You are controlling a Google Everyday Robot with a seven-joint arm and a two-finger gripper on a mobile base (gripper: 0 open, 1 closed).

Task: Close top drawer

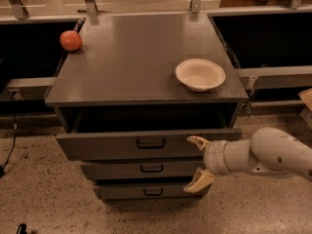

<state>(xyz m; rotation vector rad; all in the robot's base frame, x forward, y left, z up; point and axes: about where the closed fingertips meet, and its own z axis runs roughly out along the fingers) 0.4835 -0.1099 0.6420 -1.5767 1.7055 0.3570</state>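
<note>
The top drawer (112, 145) of the gray cabinet is pulled out part way, showing a dark gap behind its wide front and small dark pull handle (150, 143). My gripper (196, 164) is in front of the right part of the drawer front, right of the handle. Its two tan fingers (198, 141) are spread apart, one at the drawer front's height and one lower by the middle drawer. It holds nothing. The white arm reaches in from the right.
Two narrower drawers (146, 168) below are shut. On the cabinet top (131, 57) sit a white bowl (200, 74) at the right and a red apple (71, 40) at the back left. Metal rails and posts run behind; speckled floor lies in front.
</note>
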